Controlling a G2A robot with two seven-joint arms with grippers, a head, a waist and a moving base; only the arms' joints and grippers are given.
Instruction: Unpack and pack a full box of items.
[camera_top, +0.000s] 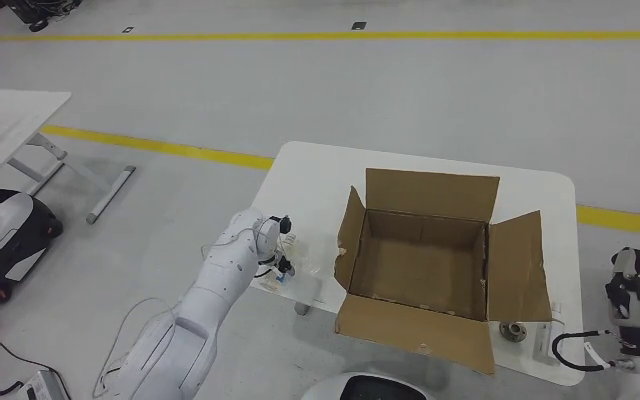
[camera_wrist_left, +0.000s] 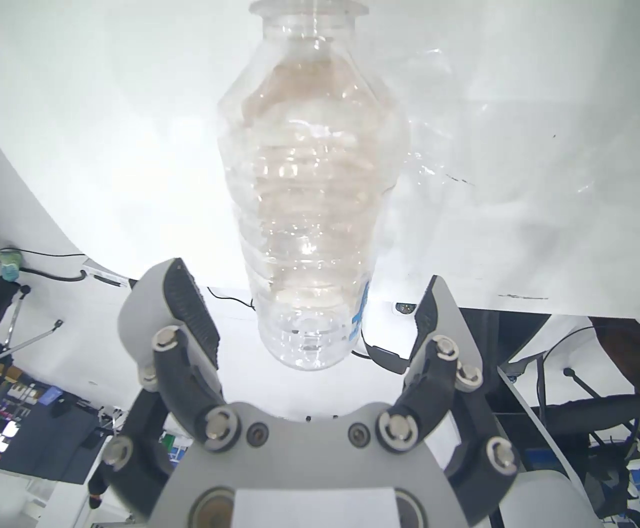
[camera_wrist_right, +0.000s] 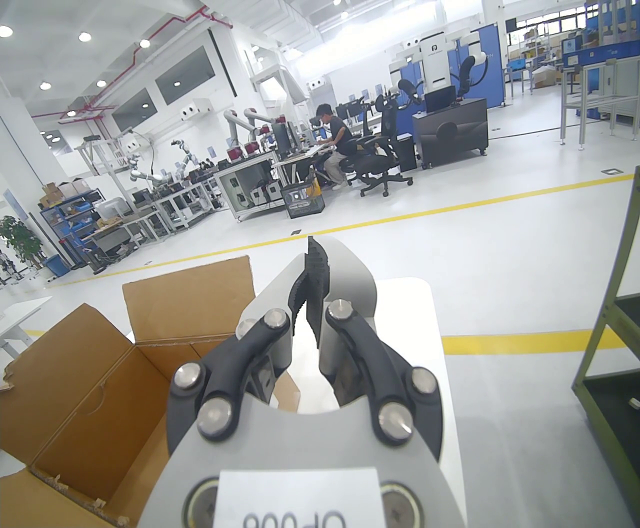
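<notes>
A clear plastic bottle (camera_wrist_left: 305, 200) with something beige inside lies on its side on the white table (camera_top: 310, 180), its base pointing at my left gripper (camera_wrist_left: 305, 290). That gripper is open, its fingers on either side of the base and apart from it. From above, the left gripper (camera_top: 285, 267) hangs at the table's left edge with the bottle (camera_top: 313, 268) just in front of it. The open cardboard box (camera_top: 430, 195) stands mid-table with its flaps spread and its inside looks bare. My right gripper (camera_wrist_right: 312, 270) is shut on nothing, to the right of the box (camera_wrist_right: 100, 360).
A small round metal part (camera_top: 513, 329), a white strip (camera_top: 545, 340) and a black cable loop (camera_top: 578, 351) lie at the table's front right corner. The box flaps (camera_top: 515, 265) stick out sideways. Floor surrounds the table, with a green rack (camera_wrist_right: 610, 320) off to the right.
</notes>
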